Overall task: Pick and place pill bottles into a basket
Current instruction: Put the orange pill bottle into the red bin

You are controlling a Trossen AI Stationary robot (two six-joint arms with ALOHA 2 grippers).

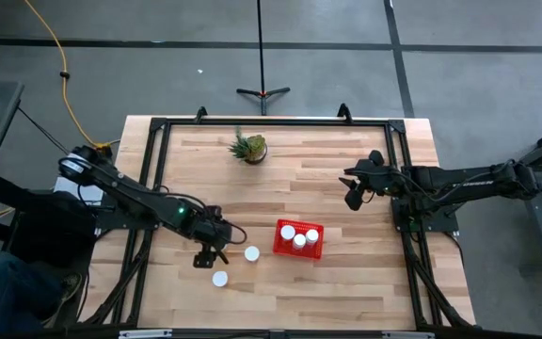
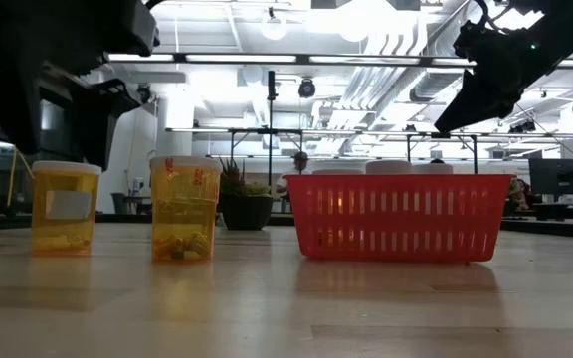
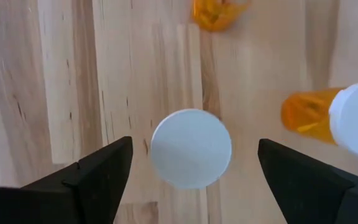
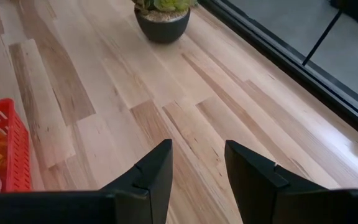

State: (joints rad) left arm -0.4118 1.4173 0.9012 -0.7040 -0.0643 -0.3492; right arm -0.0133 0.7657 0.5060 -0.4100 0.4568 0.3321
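Roughly halfway: 3 pill bottles sit in the basket [image 1: 299,250], 3 are still out on the table [image 1: 346,282]. Going left to right, the left gripper [image 1: 207,258] hangs with fingers spread wide and empty, directly above 1 bottle [image 3: 191,148] whose white cap lies between its fingers [image 3: 98,171]. A second bottle [image 1: 219,279] stands just below it, a third [image 1: 252,253] just to its right, toward the basket. The right gripper [image 1: 354,193] waits well above and right of the basket, fingers partly apart, holding nothing. A potted plant [image 1: 249,148] stands at the far edge. Judging from this, the bottle under the left gripper is next.
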